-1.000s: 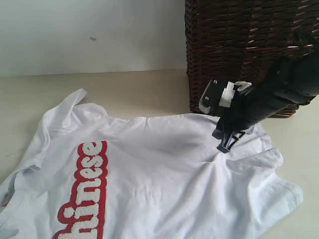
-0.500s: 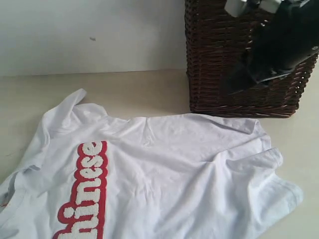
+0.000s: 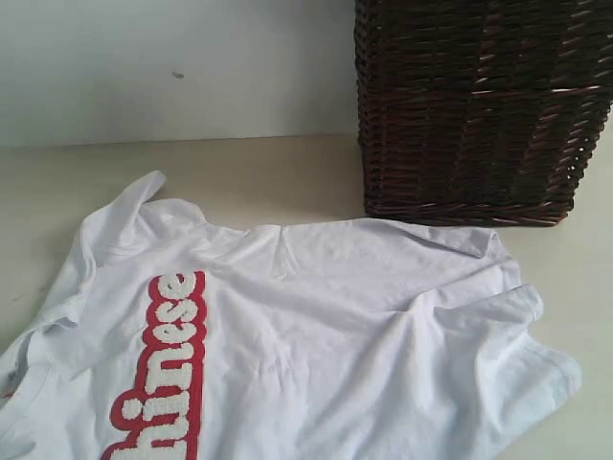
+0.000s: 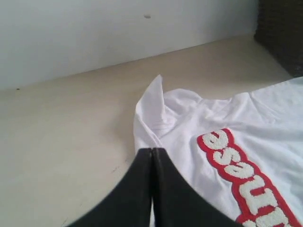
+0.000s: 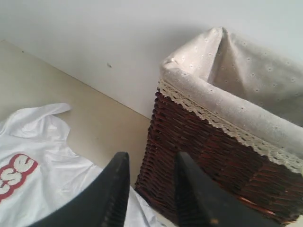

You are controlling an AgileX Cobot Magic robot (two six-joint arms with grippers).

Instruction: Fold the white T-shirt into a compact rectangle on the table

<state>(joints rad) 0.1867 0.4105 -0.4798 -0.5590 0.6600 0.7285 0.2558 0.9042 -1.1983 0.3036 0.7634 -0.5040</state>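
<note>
The white T-shirt [image 3: 316,326] lies spread and rumpled on the cream table [image 3: 239,172], its red-outlined lettering [image 3: 163,369] running toward the near edge. Neither arm shows in the exterior view. In the left wrist view my left gripper [image 4: 152,150] is shut with nothing in it, hovering by the shirt's [image 4: 236,123] sleeve edge. In the right wrist view my right gripper [image 5: 151,158] is open and empty, raised well above the shirt [image 5: 42,156] beside the basket.
A tall dark brown wicker basket [image 3: 474,105] stands at the back right, touching the shirt's far edge; its pale lace-trimmed cloth liner [image 5: 236,94] shows in the right wrist view. A white wall [image 3: 172,67] backs the table.
My right arm has lifted off the shirt's far right part, risen past the basket and left the exterior view. Its jaws have narrowed a little. The shirt lies unchanged.
</note>
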